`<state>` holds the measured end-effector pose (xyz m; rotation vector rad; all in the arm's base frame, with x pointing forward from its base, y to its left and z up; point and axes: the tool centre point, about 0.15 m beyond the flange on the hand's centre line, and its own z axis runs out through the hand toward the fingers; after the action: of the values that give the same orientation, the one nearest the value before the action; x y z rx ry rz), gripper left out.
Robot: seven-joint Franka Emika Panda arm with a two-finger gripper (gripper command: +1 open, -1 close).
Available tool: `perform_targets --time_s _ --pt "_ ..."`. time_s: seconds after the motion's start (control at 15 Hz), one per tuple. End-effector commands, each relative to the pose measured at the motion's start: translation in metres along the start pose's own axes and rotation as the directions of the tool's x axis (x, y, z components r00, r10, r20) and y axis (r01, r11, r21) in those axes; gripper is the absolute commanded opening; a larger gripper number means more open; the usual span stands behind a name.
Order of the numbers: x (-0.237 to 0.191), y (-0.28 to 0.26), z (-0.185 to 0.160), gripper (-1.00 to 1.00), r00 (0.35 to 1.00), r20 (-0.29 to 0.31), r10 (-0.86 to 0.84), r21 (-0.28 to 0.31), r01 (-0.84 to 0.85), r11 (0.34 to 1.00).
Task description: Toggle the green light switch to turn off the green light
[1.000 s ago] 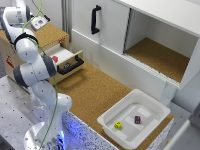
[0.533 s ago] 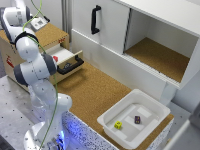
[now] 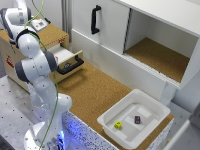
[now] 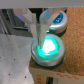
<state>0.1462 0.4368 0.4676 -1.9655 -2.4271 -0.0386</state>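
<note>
Under fingers (image 4: 36,31), lit green light switch (image 4: 48,47)

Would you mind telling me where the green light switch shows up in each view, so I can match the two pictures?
Exterior view: not visible; the robot arm blocks that spot on the wooden drawer unit.
Wrist view: the green light switch glows lit mid-frame, just beyond the gripper.
Shared landmark: the drawer unit's wooden top.
</note>
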Motion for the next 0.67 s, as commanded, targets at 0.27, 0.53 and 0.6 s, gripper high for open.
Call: perform_targets --time_s 0.27,0.53,0.6 --pt "0.015 0.014 0.037 -1.00 0.995 0.097 0.030 -0.009 -0.029 1.000" --pt "-0.001 0.012 -0.073 -1.00 0.997 0.001 0.078 -0.099 -0.077 0.992" --pt "-0.004 0.017 -0.087 -1.00 0.995 -0.018 0.093 -0.110 -0.095 0.989"
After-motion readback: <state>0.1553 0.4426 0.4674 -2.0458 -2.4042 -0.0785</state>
